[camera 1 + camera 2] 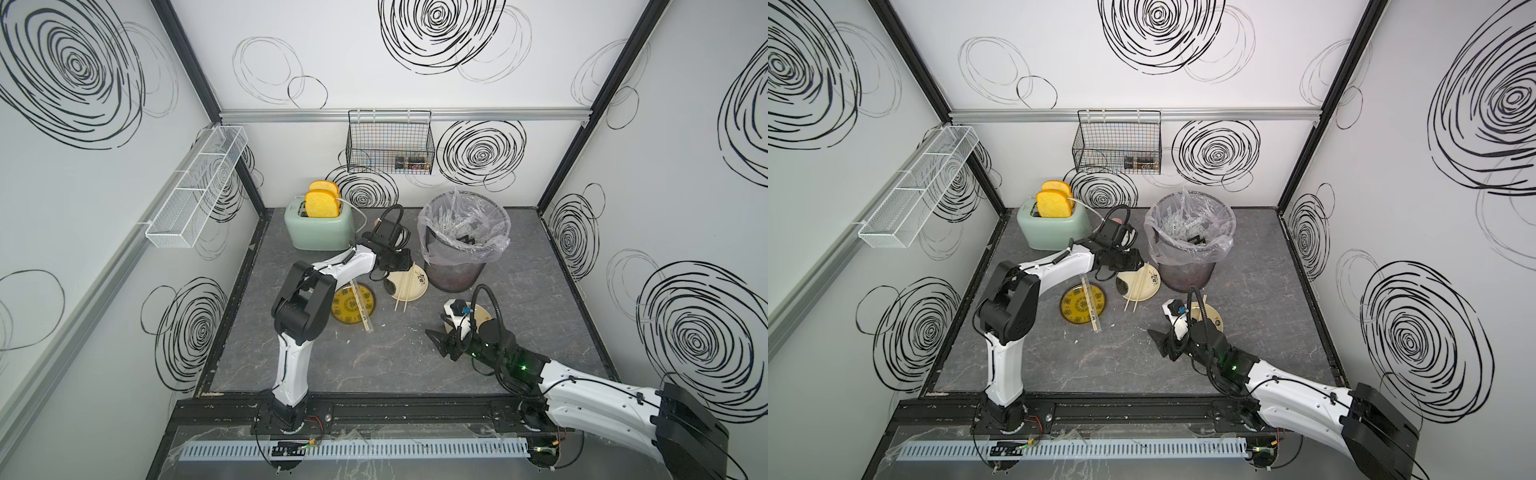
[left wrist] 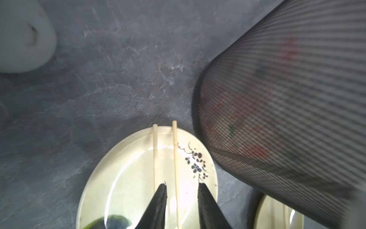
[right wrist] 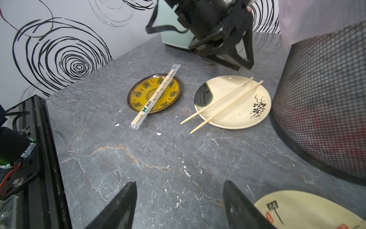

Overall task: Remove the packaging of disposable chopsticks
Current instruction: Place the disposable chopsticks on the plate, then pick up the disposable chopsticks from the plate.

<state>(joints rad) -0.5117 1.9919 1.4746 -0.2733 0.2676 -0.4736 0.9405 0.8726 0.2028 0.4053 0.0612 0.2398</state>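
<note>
Hovering over the cream plate [image 3: 237,117] toward the worktop's [image 3: 158,158] back edge, the left gripper [image 2: 182,184] stands narrowly parted above unwrapped chopsticks [image 3: 227,106]; the right gripper [image 3: 180,182] gapes wide, empty.

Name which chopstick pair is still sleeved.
The pair across the yellow plate, wrapped in clear printed plastic; yellow plate. The pair on the cream flowered plate lies bare; cream flowered plate.

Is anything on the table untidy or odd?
Small white scraps lie scattered on the dark grey table near the round yellow plate. The chopstick pair on it remains in its clear plastic sleeve; the cream plate's pale wooden pair is bare.
</note>
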